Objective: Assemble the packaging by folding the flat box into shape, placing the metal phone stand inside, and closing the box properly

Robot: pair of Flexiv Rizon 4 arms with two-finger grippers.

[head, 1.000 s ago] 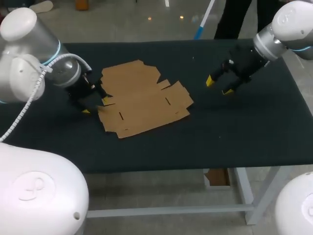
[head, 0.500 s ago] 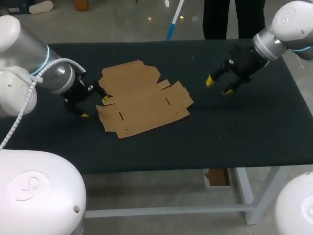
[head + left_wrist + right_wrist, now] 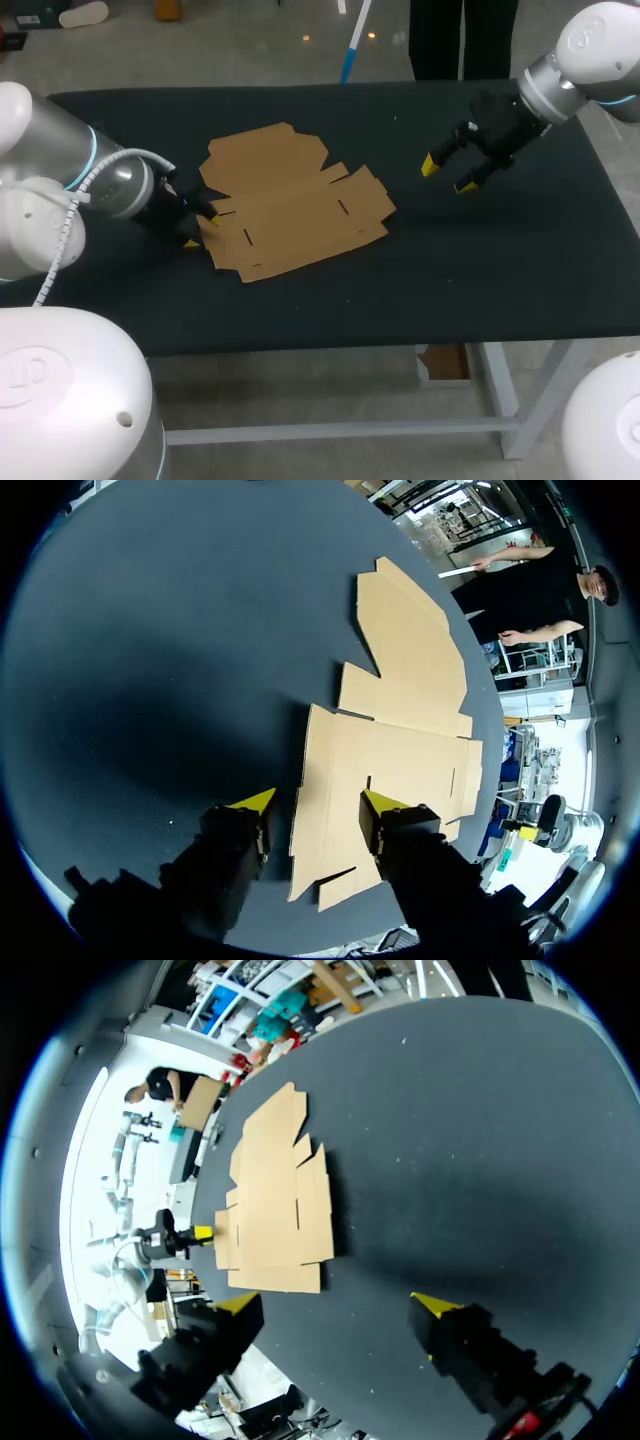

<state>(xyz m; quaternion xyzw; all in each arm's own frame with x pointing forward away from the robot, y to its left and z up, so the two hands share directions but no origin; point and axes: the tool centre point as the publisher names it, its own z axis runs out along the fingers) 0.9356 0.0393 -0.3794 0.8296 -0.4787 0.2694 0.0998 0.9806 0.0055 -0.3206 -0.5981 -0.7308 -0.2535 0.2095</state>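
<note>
Where the scene lies nearest me (table): a dark top that bears the box, with both my arms over it.
Left gripper: low at the box's left edge, its fingers spread and holding nothing.
Left gripper, wrist view: the cardboard's edge runs between the two yellow tips, one tip over the dark top and the other over the cardboard. I cannot tell whether either tip touches.
Box: brown cardboard, unfolded, lying flat on the table left of the middle, with its flaps spread out and small slots cut in its panels. It lies just ahead of my left gripper.
Right gripper: above the table on the far right side, its fingers spread and empty, apart from the box.
Right gripper, wrist view: bare table lies under the tips, and the box is a short way ahead to the left.
</note>
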